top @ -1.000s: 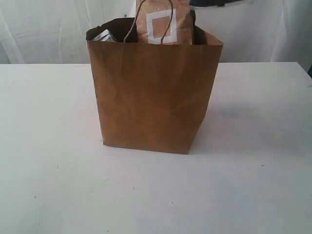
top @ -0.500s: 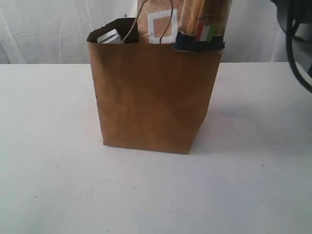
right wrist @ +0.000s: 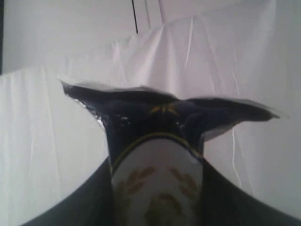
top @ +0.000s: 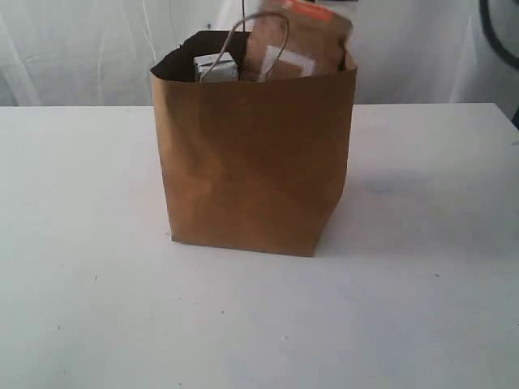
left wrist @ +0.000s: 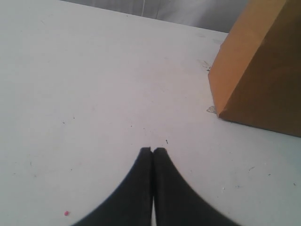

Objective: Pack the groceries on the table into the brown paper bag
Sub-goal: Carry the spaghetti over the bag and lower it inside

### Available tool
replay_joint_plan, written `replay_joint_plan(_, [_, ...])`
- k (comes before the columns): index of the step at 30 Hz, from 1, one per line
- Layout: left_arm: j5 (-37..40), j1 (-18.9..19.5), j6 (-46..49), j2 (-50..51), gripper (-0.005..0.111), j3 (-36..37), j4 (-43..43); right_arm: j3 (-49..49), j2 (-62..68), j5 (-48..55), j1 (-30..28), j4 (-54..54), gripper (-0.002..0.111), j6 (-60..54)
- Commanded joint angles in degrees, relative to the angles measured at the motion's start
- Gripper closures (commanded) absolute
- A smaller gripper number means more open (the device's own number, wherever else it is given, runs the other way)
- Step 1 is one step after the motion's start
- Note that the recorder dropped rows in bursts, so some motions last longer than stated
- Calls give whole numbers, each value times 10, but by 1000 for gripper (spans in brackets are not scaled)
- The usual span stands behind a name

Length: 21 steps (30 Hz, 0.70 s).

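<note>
**L wrist view, near to far**
- L end effector (left wrist: 152, 151): closed, finger tips pressed together, nothing between them. It hangs low over the desk (left wrist: 84, 84).
- Paper bag (left wrist: 263, 70): stands on the desk beyond the tips and off to one side, well apart from them. Only one lower corner and two walls show.

**R wrist view, near to far**
- R end effector (right wrist: 156, 162): gripping the spaghetti packet (right wrist: 160, 117), w/ one finger on each side.
- The packet's crimped dark-blue end, w/ a pale label and gold print, sticks out past the tips.
- Behind it is a white curtain (right wrist: 235, 61).
- Pos. of this end effector relative to the bag: cannot tell.

**Ext. view, near to far**
- The bag stands upright at approx. desk centre, mouth open.
- Handle loop (top: 243, 40) rises above the near rim.
- Pouch (top: 312, 40) sits inside the bag, tilted. Its top pokes above the rim toward the view's right, w/ part of a grey square label (top: 288, 63) showing.
- Small pale box (top: 215, 66) sits inside beside the pouch, toward the view's left, at rim level. Its type is too hidden to tell.
- Black cable (top: 499, 40) shows at the upper-right edge, in front of the curtain.
</note>
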Motion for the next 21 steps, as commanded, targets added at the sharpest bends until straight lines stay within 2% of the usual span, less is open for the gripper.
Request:
replay_joint_plan(1, [0, -3, -4, -2, 107, 2, -9, -6, 24, 3, -21, -13, 108, 53])
replay_joint_plan(16, [0, -3, -4, -2, 107, 2, -9, -6, 79, 48, -22, -29, 108, 63])
replay_joint_plan(21, [0, -3, -4, -2, 107, 2, -9, -6, 105, 112, -22, -31, 107, 63])
